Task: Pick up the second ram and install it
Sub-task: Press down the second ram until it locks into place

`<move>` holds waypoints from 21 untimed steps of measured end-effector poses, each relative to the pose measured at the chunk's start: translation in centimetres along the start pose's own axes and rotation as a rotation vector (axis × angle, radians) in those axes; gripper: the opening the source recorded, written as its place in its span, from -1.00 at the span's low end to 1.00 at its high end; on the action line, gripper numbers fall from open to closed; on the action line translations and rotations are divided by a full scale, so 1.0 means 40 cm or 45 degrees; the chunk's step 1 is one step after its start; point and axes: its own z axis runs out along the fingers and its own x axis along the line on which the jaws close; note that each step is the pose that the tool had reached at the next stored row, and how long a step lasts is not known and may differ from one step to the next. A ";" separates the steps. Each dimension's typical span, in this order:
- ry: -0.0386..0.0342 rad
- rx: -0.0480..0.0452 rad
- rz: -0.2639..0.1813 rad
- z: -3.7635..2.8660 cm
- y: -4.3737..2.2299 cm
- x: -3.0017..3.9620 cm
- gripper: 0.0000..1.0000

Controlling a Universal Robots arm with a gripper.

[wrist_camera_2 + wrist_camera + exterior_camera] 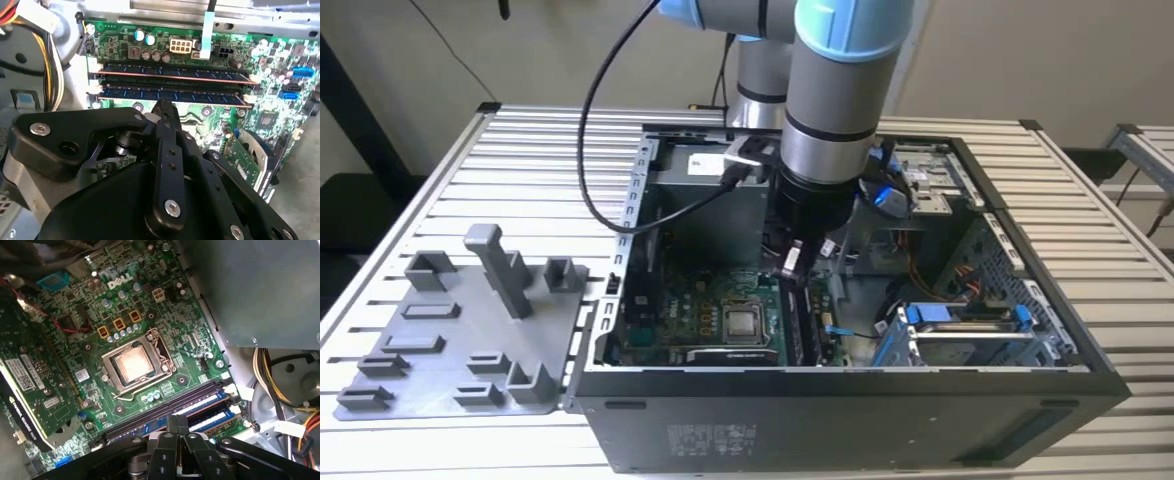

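Note:
Inside the open computer case (607, 330), my gripper (794, 262) hangs low over the motherboard (707, 320), its fingers shut together. Two long dark-blue ram sticks stand side by side in the memory slots. The second ram (175, 94) is the stick on the processor-socket side, and my gripper (162, 106) has its tips right at this stick's top edge near its middle. In the first wrist view the gripper (178, 419) covers part of that ram (202, 406). Whether the tips touch it I cannot tell.
The other ram stick (170, 75) sits in the slot beside it. A processor in its socket (132, 364) lies close by, with a graphics card (30, 385) beyond. Yellow power cables (270, 385) and a blue drive bracket (947, 315) crowd the case. A grey parts tray (467, 330) rests outside.

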 end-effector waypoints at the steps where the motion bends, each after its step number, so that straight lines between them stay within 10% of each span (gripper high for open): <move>1: -0.0003 0.000 -0.023 0.000 0.000 0.000 -0.79; 21: -0.0069 0.003 -0.360 0.005 -0.001 0.002 -0.79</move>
